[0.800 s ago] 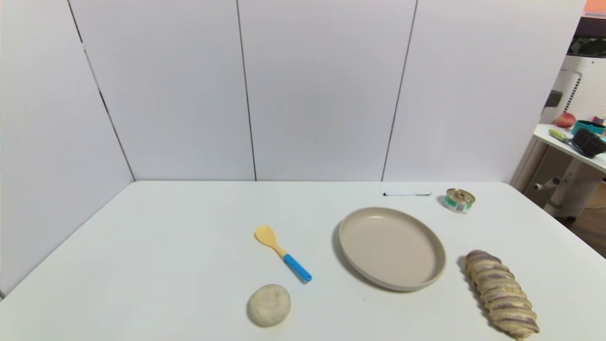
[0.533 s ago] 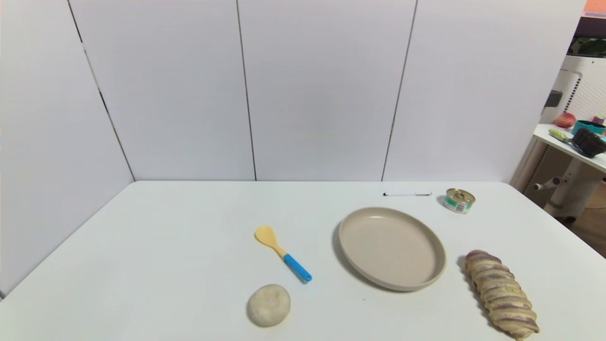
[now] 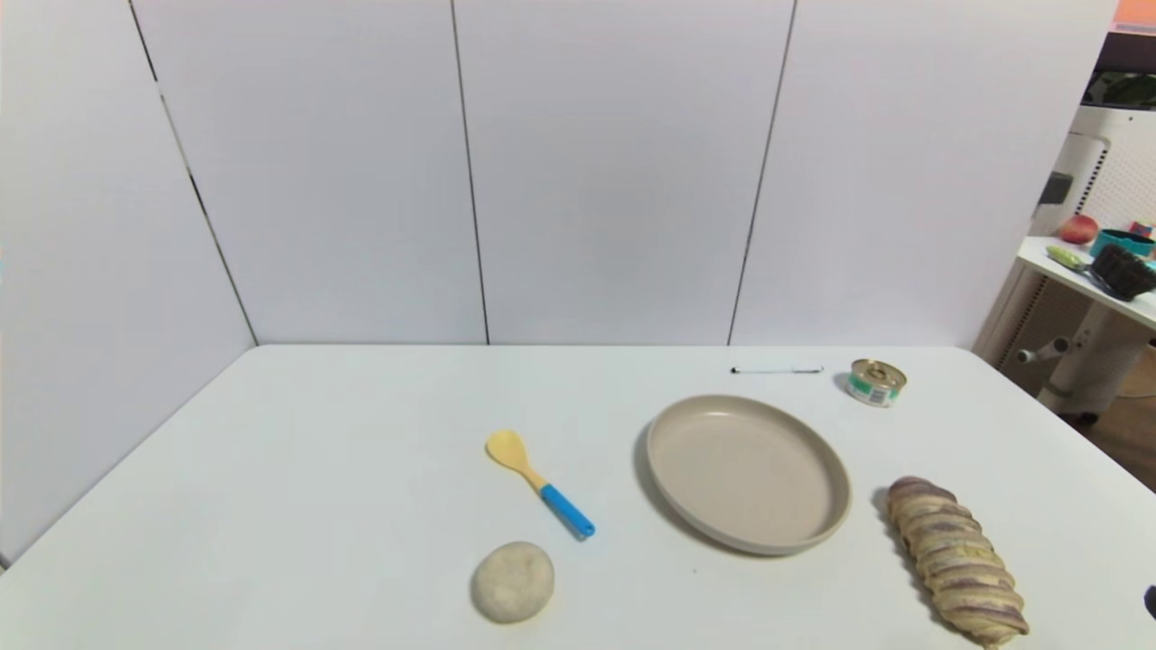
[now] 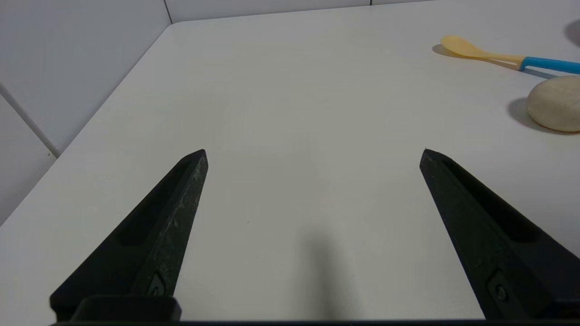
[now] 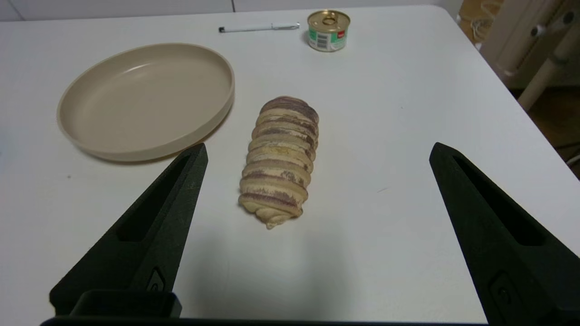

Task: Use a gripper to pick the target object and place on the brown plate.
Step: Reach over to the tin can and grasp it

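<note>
The small tin can (image 3: 876, 383) with a gold lid and green and white label stands upright at the far right of the table, beyond the brown plate (image 3: 749, 472). It also shows in the right wrist view (image 5: 328, 30), with the plate (image 5: 146, 100) nearer. My right gripper (image 5: 317, 151) is open and empty, well above the table's near right part, short of the twisted bread loaf (image 5: 281, 158). Only a dark tip of it (image 3: 1150, 600) shows in the head view. My left gripper (image 4: 315, 154) is open and empty over bare table at the near left.
A twisted bread loaf (image 3: 955, 560) lies right of the plate. A round pale bun (image 3: 512, 581) and a yellow spoon with a blue handle (image 3: 540, 483) lie left of it. A white pen (image 3: 777, 370) lies beside the can. The table's right edge is close.
A dark tip of my right gripper has come into the head view at the lower right edge. Nothing on the table has moved.
</note>
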